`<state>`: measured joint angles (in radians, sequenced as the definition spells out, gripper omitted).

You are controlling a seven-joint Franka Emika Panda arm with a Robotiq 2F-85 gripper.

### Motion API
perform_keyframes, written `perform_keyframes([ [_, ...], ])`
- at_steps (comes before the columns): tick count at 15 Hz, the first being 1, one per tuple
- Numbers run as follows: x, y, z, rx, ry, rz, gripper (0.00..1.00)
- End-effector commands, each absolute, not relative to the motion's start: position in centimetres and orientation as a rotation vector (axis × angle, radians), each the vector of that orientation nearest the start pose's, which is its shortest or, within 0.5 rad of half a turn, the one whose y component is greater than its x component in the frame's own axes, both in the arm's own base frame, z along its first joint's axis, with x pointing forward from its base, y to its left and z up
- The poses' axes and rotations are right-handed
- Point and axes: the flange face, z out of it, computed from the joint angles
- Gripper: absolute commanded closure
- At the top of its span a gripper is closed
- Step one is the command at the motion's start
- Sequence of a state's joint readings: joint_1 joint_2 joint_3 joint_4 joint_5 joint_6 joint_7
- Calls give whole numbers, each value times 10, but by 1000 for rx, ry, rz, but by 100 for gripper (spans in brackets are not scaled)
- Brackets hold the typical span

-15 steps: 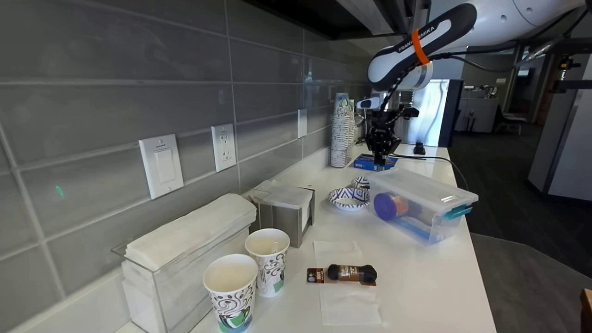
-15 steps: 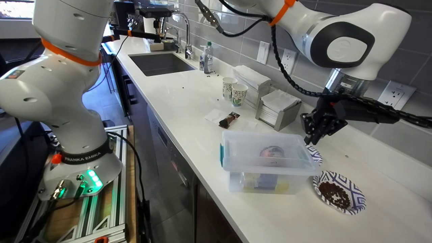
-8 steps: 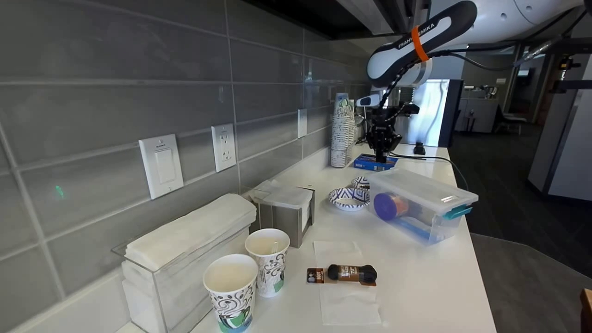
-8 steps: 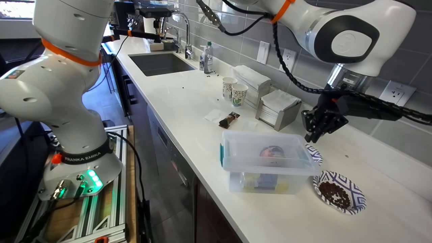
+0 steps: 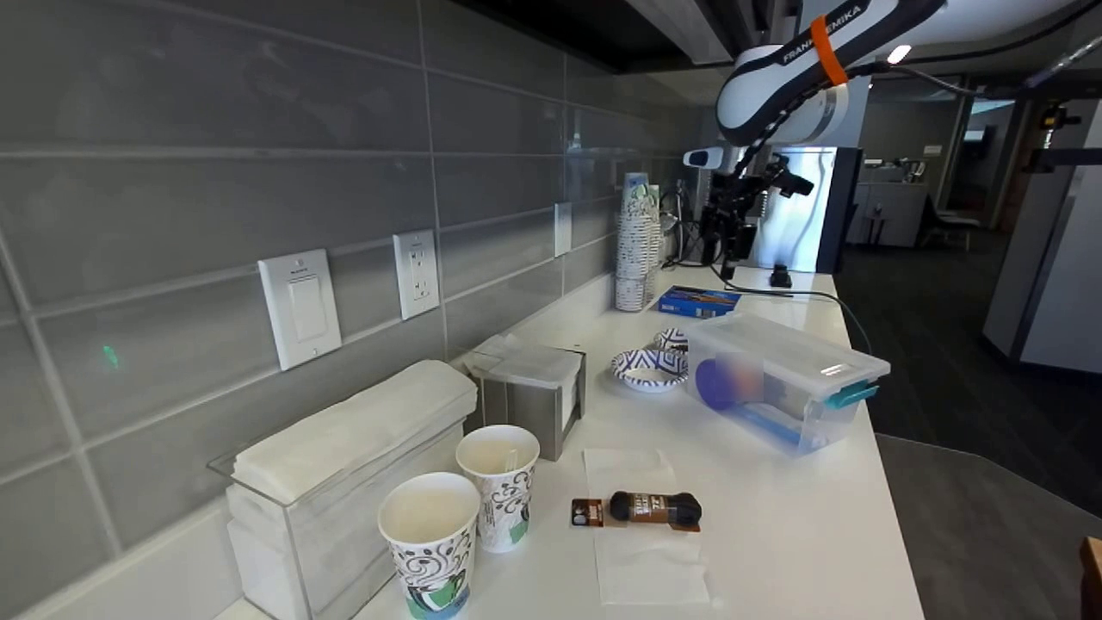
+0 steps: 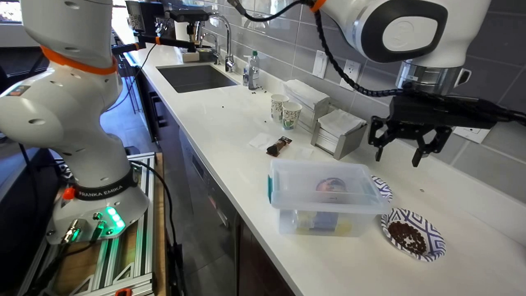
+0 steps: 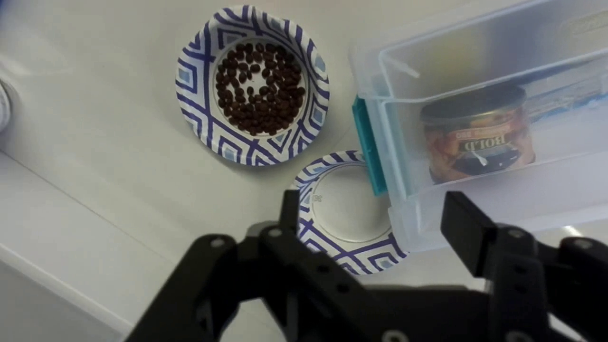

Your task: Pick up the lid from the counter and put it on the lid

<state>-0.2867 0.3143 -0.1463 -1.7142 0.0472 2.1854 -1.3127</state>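
The translucent lid (image 6: 296, 174) sits on top of the clear plastic container (image 6: 357, 225). Both exterior views show it so, and it looks seated level. A teal clip (image 7: 369, 145) sticks out from the container's end in the wrist view. My gripper (image 6: 397, 158) hangs in the air behind the container, over the bowls, with its fingers spread apart. In the wrist view the gripper (image 7: 373, 202) has nothing between its fingertips, and an empty patterned bowl (image 7: 351, 204) lies below. No other lid shows on the counter.
A patterned bowl (image 6: 435, 242) with dark beans stands beside the container. Farther along are a napkin holder (image 6: 345, 142), paper cups (image 6: 291, 115) and a packaged black lace bundle (image 6: 279, 146). A blue box (image 5: 697, 301) and a cup stack (image 5: 635, 250) line the wall.
My gripper has opened from shut, risen and turned, and has moved a little away from the container in an exterior view. The container and lid have stayed in place.
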Motion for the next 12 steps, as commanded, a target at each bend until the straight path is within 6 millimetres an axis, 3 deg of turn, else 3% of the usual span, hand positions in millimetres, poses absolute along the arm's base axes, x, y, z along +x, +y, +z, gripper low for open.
perform_keyframes([
  [1, 551, -253, 435, -3108, -1098, -260, 0],
  [4, 516, -239, 463, -3231, -862, -275, 0],
  [6, 496, -235, 493, -3315, -705, -257, 0],
  [8, 482, -226, 526, -3388, -526, -276, 0],
  [12, 460, -201, 560, -3417, -150, -175, 0],
])
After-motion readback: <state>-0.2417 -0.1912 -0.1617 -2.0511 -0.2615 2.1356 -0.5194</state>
